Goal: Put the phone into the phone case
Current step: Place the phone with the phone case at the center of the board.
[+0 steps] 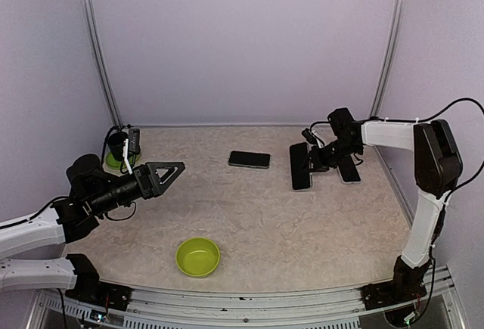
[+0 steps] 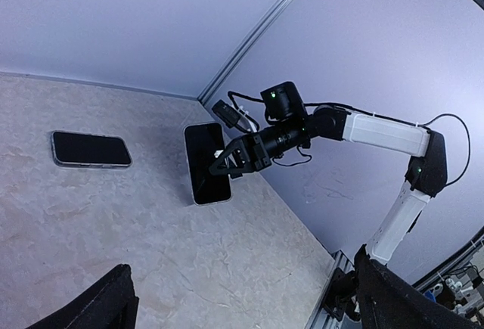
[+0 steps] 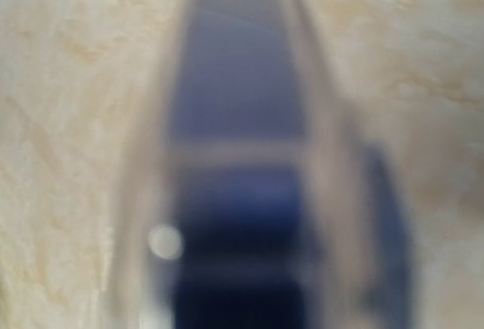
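Observation:
The phone [image 1: 249,159] [image 2: 91,149], a black slab with a silvery rim, lies flat near the middle of the back of the table. To its right, my right gripper [image 1: 316,159] [image 2: 229,164] is shut on the edge of a dark slab with a pale rim, which looks like the phone case [image 1: 300,166] [image 2: 206,164]. It stands tilted on its lower end on the table. In the right wrist view the case [image 3: 242,162] is a close blur that hides the fingers. My left gripper [image 1: 170,172] [image 2: 249,310] hovers open and empty over the left side, pointing at the phone.
A green bowl [image 1: 198,256] sits near the front edge. A black cup on a green base [image 1: 119,151] stands at the back left corner. Another dark flat object [image 1: 349,169] lies under the right arm. Walls close the back and both sides.

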Robot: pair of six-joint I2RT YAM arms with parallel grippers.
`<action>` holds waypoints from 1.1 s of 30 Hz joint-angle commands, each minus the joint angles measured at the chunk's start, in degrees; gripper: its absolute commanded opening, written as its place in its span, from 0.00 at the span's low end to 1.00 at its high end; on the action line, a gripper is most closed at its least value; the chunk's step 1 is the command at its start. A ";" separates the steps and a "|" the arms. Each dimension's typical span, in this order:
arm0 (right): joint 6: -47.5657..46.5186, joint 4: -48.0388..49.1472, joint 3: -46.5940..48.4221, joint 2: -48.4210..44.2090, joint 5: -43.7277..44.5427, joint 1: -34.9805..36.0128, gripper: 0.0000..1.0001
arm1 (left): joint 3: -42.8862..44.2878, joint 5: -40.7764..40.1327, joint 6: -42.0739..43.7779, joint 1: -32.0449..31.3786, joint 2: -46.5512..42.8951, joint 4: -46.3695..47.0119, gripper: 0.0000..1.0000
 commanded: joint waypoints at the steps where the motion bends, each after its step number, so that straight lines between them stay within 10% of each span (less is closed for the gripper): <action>1: -1.87 -1.63 3.44 2.28 0.68 -1.25 0.00 | -0.74 0.98 0.34 0.50 -0.35 0.13 0.99; 33: -3.91 -9.31 18.69 17.61 11.78 -3.94 0.28 | -0.92 0.88 -0.83 0.51 0.22 0.48 0.99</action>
